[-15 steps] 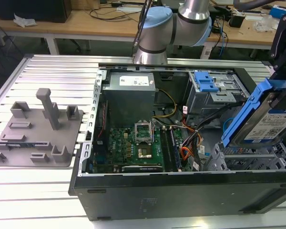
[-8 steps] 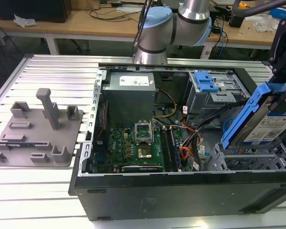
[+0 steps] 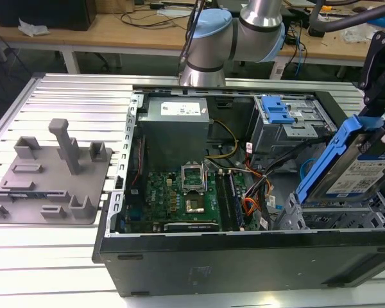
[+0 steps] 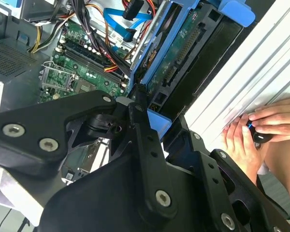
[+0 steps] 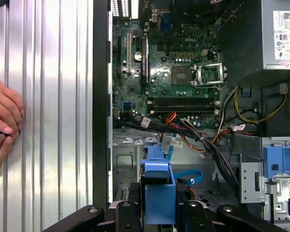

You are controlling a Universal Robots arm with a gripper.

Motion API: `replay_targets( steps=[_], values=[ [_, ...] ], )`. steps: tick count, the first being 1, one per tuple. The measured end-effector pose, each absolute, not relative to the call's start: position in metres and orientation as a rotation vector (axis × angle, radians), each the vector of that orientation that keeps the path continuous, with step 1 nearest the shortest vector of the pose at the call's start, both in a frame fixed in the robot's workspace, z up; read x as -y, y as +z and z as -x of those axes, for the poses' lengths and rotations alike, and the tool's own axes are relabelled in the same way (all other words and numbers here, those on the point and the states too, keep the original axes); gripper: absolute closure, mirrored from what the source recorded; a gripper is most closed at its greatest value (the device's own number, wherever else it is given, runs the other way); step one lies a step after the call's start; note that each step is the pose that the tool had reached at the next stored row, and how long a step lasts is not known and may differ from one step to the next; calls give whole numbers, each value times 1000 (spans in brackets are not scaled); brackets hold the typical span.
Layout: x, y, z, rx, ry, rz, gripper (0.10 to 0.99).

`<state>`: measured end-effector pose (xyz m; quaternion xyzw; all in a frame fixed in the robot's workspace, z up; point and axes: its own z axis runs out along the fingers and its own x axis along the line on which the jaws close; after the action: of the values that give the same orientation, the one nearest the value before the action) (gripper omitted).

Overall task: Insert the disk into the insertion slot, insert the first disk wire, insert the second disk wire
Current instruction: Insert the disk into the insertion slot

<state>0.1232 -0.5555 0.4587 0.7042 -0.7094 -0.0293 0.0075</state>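
Table [image 3: 58, 253]: made of ribbed bare aluminium, brushed, light is reflected off it. Case [image 3: 244, 266]: sheet metal, painted matt black. Disk [image 3: 372, 176]: silver metal face, covered by a paper label, framed in smooth glossy blue plastic. Insertion slot [image 3: 346, 218]: formed from bare perforated sheet metal, dull silver. Power supply [image 3: 176, 128]: grey unpainted sheet metal, paper label stuck on. Motherboard [image 3: 179, 199]: green lacquered board, a slight sheen is seen. Fixture plate [image 3: 48, 176]: matt grey plastic. Claw [image 5: 157, 212]: links finished matt black, bright metal screws set in. Arm [image 3: 263, 13]: satin silver metal tube, joints capped in pale blue plastic.
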Motion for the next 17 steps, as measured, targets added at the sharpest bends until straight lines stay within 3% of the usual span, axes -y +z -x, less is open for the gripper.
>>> replay_targets(
  steps=[17],
  values=[
    [557, 427, -123, 2217, -93, -2201, 722]
  ],
)
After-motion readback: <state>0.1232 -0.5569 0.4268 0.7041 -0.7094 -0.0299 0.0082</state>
